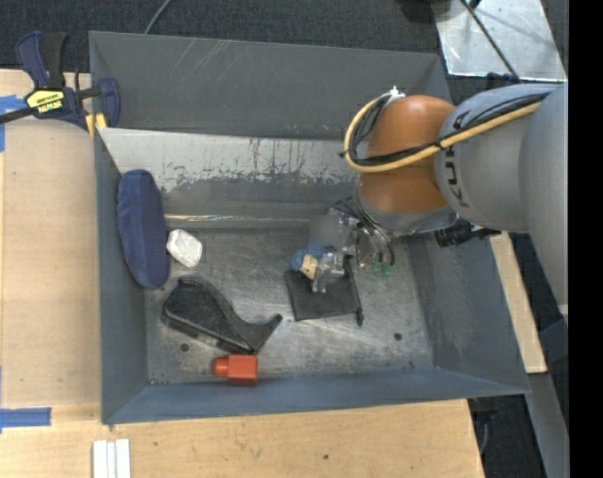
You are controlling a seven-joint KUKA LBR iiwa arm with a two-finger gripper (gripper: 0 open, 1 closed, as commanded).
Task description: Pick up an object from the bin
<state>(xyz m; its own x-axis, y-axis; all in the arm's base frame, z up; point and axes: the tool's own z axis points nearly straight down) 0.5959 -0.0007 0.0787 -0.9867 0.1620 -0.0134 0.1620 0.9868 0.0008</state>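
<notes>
My gripper (331, 259) is low over the bin floor, right of the middle, under the arm's orange cover. Its tip is at the top edge of a flat black square piece (326, 300) that lies on the floor. A small blue and yellowish thing (304, 263) sits right at the gripper's left side, touching or nearly touching it. I cannot make out whether that small thing is held.
A dark blue oblong pouch (142, 227) leans along the left wall, with a small white lump (184, 248) beside it. A black handle-shaped tool (214, 317) and a red-orange block (236, 367) lie near the front. The arm covers the bin's right rear corner.
</notes>
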